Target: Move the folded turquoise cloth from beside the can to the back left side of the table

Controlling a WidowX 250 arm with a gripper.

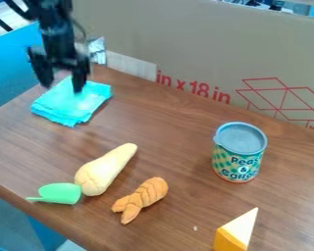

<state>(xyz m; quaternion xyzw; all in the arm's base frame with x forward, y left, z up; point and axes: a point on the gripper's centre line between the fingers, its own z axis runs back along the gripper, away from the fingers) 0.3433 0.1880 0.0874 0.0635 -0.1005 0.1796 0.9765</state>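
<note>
The black gripper (63, 84) hangs at the upper left, over a folded turquoise cloth (73, 104), its two fingers apart with nothing seen between them. Whether the fingertips touch the cloth, I cannot tell. Nearer the front lies a pale yellow, pear-shaped toy (106, 170), its wide end beside a small green scoop-like piece (60, 193). An orange toy shaped like a prawn (143, 197) rests to the right of these.
A can (239, 153) stands upright at the right. A yellow and white wedge (237, 233) sits at the front right. A cardboard wall (205, 44) runs along the back of the wooden table (179, 162), with a shiny crumpled object (97, 50) near its left end.
</note>
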